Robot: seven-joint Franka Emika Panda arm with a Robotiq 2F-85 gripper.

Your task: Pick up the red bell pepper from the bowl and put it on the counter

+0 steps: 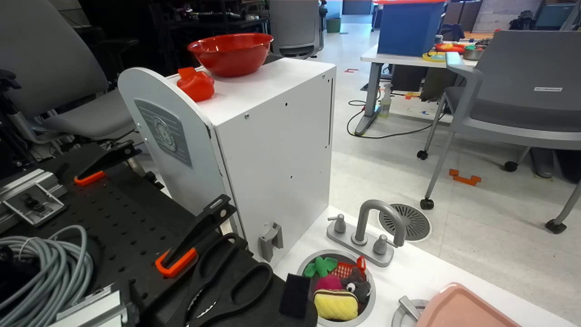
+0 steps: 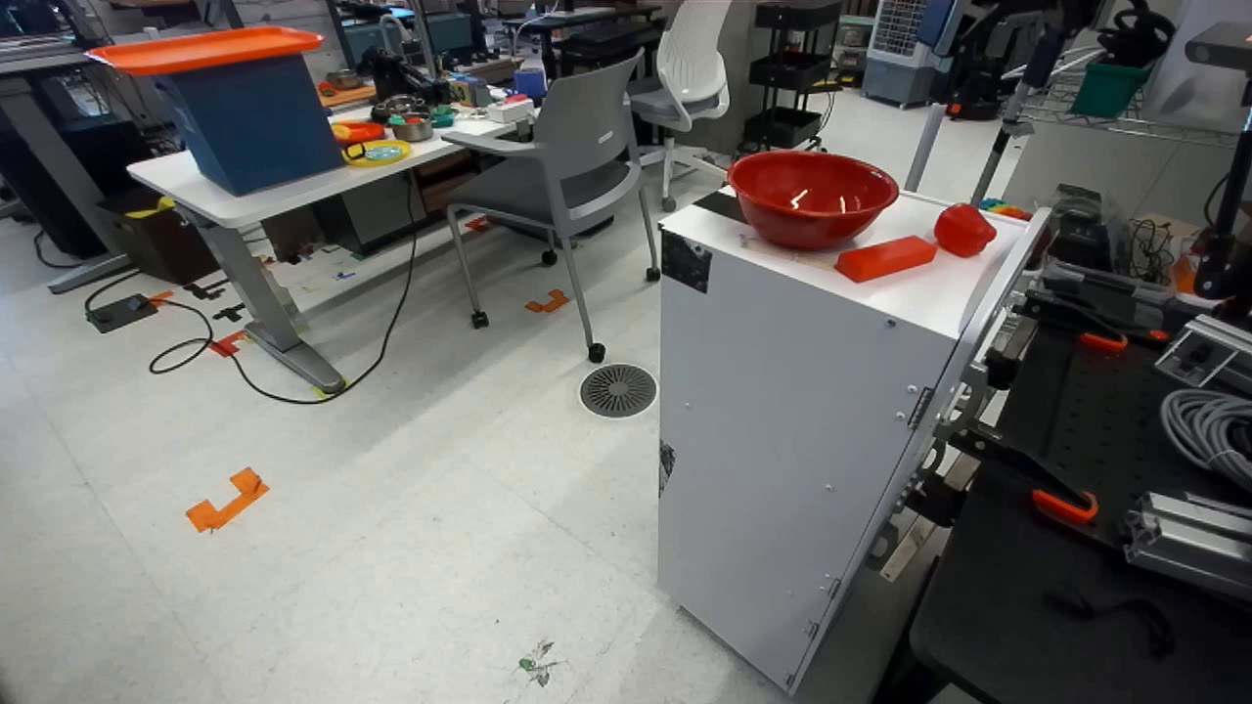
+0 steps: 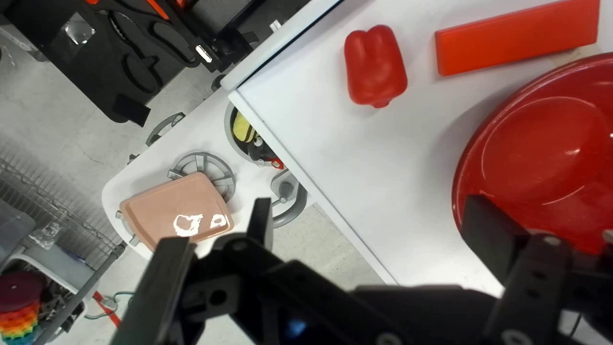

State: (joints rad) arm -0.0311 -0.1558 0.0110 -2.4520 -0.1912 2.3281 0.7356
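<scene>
Red, glossy bell pepper [image 3: 376, 69] is lying on flat white counter [image 3: 378, 163], left of round red plastic bowl [image 3: 536, 148] (wrist view); black, wide-spread gripper [image 3: 368, 218] is holding nothing. Placing seems finished, leaving only withdrawal.

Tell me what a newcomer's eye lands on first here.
Probably the glossy red bowl on the white counter, in both exterior views. Next, the red bell pepper and a red block, lying on that counter near the bowl. Farther off, a blue bin with an orange lid on a white desk.
</scene>
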